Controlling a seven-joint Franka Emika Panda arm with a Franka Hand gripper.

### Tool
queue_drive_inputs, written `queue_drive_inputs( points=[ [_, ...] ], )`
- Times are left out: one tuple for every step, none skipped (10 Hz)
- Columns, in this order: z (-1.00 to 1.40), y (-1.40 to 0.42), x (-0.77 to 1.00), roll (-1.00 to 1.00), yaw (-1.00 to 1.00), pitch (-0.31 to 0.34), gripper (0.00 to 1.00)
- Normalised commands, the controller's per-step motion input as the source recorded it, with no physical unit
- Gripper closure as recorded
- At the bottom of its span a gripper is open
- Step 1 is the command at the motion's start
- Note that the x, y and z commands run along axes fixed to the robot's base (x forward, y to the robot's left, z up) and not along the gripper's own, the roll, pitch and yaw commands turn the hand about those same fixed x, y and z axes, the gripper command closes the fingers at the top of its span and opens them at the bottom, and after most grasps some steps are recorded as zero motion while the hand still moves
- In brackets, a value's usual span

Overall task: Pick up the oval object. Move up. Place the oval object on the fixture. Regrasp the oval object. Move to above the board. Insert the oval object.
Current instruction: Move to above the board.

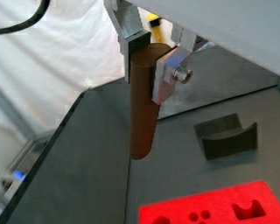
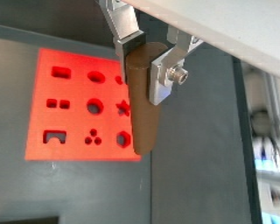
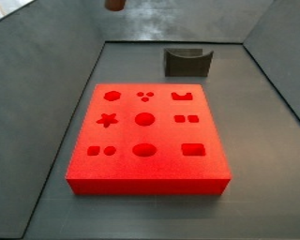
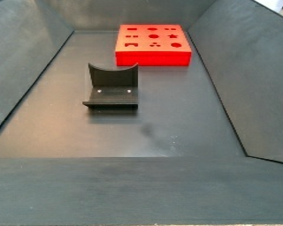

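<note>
My gripper (image 1: 150,54) hangs high over the floor, its two silver fingers (image 1: 170,72) clamped on the oval object (image 1: 142,109), a brown peg that points down from between the pads. Both wrist views show this grasp: the peg's upper end sits between the plates and its long rounded body hangs free below them, touching nothing else.

In a side view only a small brown tip (image 3: 115,5) shows at the upper edge of the picture; I take it for the peg's lower end, though it is too cropped to be sure.

The board (image 3: 146,139) lies flat on the dark floor, bright red, with its star, round, square and other shaped holes all unfilled. The fixture (image 4: 112,86) stands on the floor well apart from the board, its curved notch bare. In a wrist view the peg hangs in front of the board's edge (image 2: 84,105).
</note>
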Motion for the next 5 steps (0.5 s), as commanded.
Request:
queue_drive_inputs(
  points=[
    [0.0, 0.01, -0.09, -0.43, 1.0, -0.32, 1.0],
    [0.0, 0.02, -0.1, -0.42, 1.0, -0.362, 1.0],
    [0.0, 0.03, -0.11, -0.39, 1.0, -0.424, 1.0],
    [-0.01, 0.04, -0.11, -0.38, 1.0, -0.456, 1.0],
    [-0.01, 0.03, -0.1, -0.34, 1.0, -0.54, 1.0]
  ],
)
